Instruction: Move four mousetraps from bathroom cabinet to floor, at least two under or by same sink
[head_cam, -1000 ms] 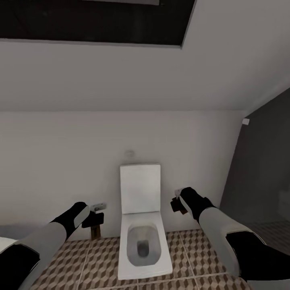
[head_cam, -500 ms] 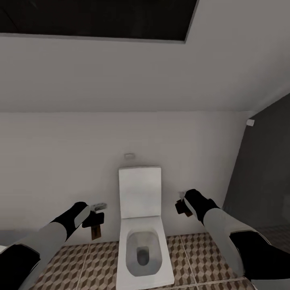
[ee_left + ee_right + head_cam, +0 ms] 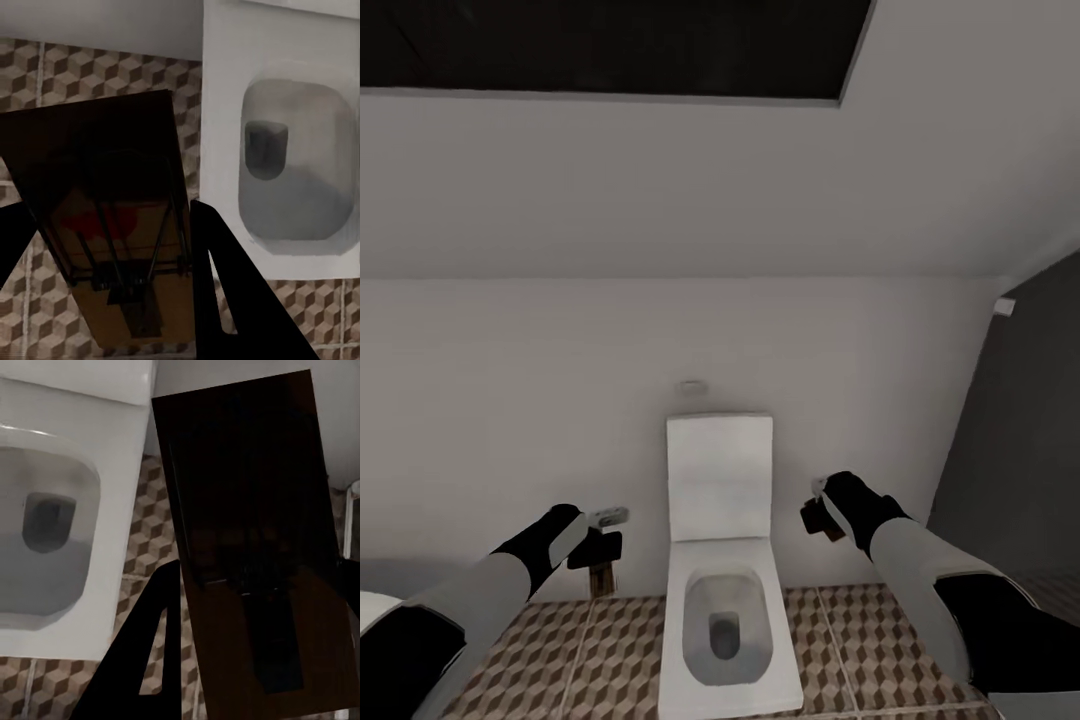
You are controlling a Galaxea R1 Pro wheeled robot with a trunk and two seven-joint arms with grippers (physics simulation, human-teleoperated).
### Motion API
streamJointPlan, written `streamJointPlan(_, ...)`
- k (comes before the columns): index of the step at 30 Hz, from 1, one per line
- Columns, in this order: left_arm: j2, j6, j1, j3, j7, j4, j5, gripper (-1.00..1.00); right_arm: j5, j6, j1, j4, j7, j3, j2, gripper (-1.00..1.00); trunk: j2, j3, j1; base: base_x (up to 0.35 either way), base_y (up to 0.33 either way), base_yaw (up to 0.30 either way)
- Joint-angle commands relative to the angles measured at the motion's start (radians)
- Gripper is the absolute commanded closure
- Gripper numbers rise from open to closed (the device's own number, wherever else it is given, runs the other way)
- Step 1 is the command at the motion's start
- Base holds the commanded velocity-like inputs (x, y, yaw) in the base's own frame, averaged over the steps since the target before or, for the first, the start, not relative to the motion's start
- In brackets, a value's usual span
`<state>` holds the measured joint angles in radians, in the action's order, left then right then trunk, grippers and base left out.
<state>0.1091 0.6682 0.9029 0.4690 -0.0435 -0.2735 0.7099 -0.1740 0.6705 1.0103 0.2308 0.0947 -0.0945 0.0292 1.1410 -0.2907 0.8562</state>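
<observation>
Here both arms reach forward over the floor, one on each side of a white toilet. The left gripper is clamped on a mousetrap; in the head view the tan board hangs down below the black fingers. In the left wrist view that trap sits between the two dark fingers, black wire and red mark facing the camera, with the cube-pattern tiles and the toilet bowl beyond it. The right gripper is likewise closed on a second mousetrap, a small dark slab at the fingertips. In the right wrist view this trap is dark and shadowed, held between the fingers, with wire barely visible; floor tiles and the toilet rim lie past it. Both traps are in the air, above the floor, not touching it. Farther off, the toilet lid stands up against a plain white wall, with a dark grey wall to the right.
</observation>
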Motion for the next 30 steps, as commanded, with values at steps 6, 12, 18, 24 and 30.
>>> streamJointPlan(6,-0.016,-0.018,0.001,0.007,-0.002,0.005,0.006,1.0,-0.007,0.006,0.001,-0.005,0.008,-0.006,-0.013,1.0,0.001,-0.001,0.0,0.0,0.0,0.065)
streamJointPlan(12,-0.021,-0.031,0.001,0.007,-0.001,0.014,0.006,1.0,-0.007,0.006,0.0,-0.005,0.008,-0.007,-0.014,1.0,0.001,-0.001,0.0,0.0,-0.093,0.003)
streamJointPlan(18,-0.03,-0.032,0.001,0.007,-0.001,0.016,0.006,1.0,-0.007,0.006,0.0,-0.015,0.008,-0.007,-0.014,1.0,0.001,-0.001,0.0,0.0,-0.232,0.0)
streamJointPlan(24,-0.031,-0.032,0.001,0.007,-0.002,0.034,0.003,1.0,-0.007,0.006,0.001,-0.019,0.008,-0.006,-0.015,1.0,0.001,-0.001,0.0,0.0,-0.03,0.053)
streamJointPlan(30,-0.036,-0.031,0.001,0.007,-0.005,0.036,0.003,1.0,-0.007,0.007,0.001,-0.019,0.01,-0.005,-0.017,1.0,0.001,-0.001,0.0,0.0,0.0,0.004)
